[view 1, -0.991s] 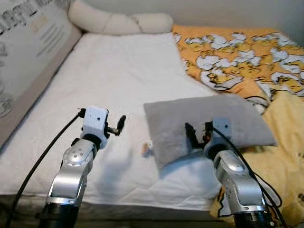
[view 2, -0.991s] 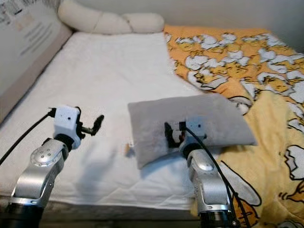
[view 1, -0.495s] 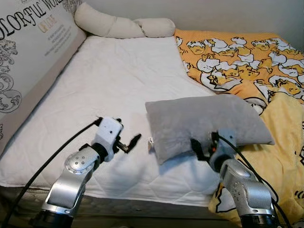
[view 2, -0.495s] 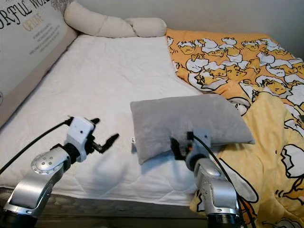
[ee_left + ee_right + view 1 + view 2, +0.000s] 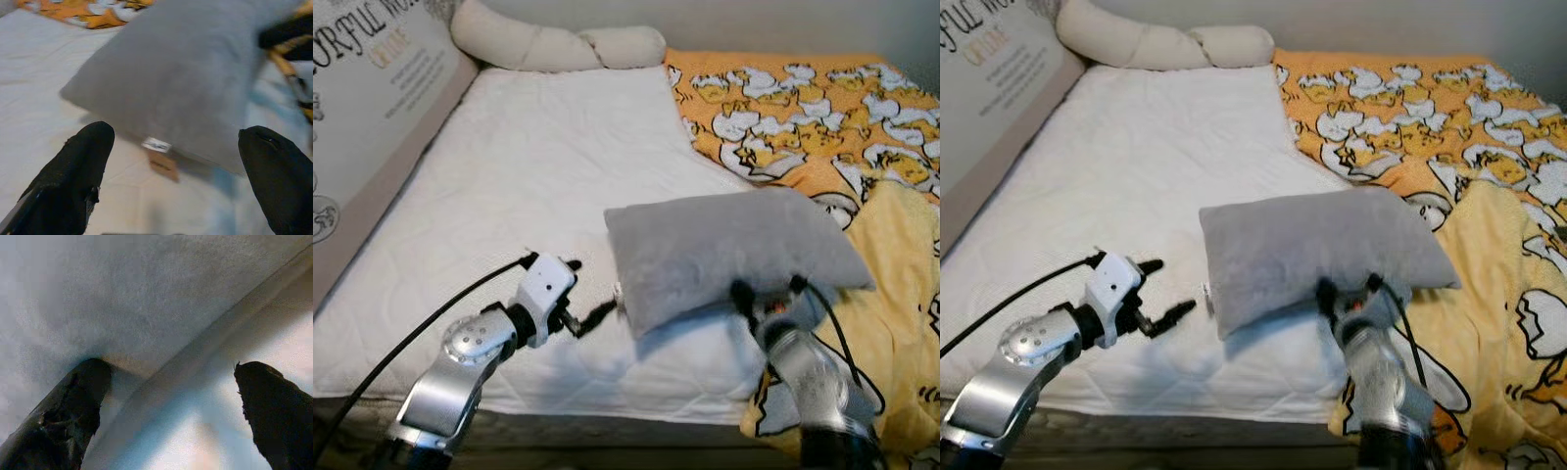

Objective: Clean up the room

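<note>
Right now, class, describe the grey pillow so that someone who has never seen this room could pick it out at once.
Start at the bed with the white mattress and look to its near edge, beside the orange duck-print blanket. There the grey pillow lies, with the robot's left hand and right hand at it. It is plain grey with a small side tag, unlike the long cream pillow at the head.

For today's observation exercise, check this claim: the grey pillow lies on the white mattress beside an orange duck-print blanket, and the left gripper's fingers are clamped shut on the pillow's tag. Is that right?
Not quite. The left gripper is open, its fingers spread wide and short of the tag, as the left wrist view shows. The rest holds: the grey pillow lies on the white mattress beside the orange duck-print blanket.
</note>
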{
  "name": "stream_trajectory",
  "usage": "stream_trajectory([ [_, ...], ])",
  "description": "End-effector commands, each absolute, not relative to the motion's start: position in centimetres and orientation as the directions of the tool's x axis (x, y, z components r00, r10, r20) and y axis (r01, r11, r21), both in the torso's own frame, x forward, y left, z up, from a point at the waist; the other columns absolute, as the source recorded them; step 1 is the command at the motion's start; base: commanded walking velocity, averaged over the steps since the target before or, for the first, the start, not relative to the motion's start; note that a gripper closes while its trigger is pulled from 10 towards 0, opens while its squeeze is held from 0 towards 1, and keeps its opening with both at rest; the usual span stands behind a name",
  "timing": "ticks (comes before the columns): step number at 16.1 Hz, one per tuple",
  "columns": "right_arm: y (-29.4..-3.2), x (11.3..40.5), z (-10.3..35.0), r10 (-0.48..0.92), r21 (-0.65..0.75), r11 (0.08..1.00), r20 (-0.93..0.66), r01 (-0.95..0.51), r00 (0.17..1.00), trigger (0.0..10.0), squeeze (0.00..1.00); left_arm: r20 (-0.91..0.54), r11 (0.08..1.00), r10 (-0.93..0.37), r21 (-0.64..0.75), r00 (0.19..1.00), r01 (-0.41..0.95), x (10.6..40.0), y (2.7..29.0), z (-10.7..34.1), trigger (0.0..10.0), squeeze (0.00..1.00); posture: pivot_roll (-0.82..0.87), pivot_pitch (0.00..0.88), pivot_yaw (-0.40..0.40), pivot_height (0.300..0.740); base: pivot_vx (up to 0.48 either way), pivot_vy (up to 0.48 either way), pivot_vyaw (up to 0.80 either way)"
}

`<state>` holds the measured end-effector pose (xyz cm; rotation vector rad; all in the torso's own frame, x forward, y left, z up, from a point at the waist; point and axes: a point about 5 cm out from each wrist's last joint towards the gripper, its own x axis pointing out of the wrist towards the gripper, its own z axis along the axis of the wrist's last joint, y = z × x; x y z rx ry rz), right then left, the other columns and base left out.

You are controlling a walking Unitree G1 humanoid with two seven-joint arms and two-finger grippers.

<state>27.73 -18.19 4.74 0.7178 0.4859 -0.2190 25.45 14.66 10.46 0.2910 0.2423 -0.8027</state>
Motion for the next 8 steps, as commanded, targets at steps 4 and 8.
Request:
stream_trajectory([
  [4, -18.0, 30.2, 4.1, -0.024, 0.734, 0.588, -0.405, 0.341, 0.914, 10.0, 0.0, -0.343, 0.621, -0.698, 0.149, 0.629, 0.77, 25.4, 14.5, 10.6, 10.0, 0.0, 0.1, 0.0, 0.036, 0.74, 0.0, 0.0, 0.0],
  [8, -17.0, 31.8, 5.7, 0.024, 0.855, 0.479, -0.237, 0.196, 0.971, 10.0, 0.0, -0.342, 0.621, -0.695, 0.158, 0.633, 0.768, 25.6, 14.7, 10.8, 10.0, 0.0, 0.11, 0.0, 0.028, 0.74, 0.0, 0.0, 0.0],
])
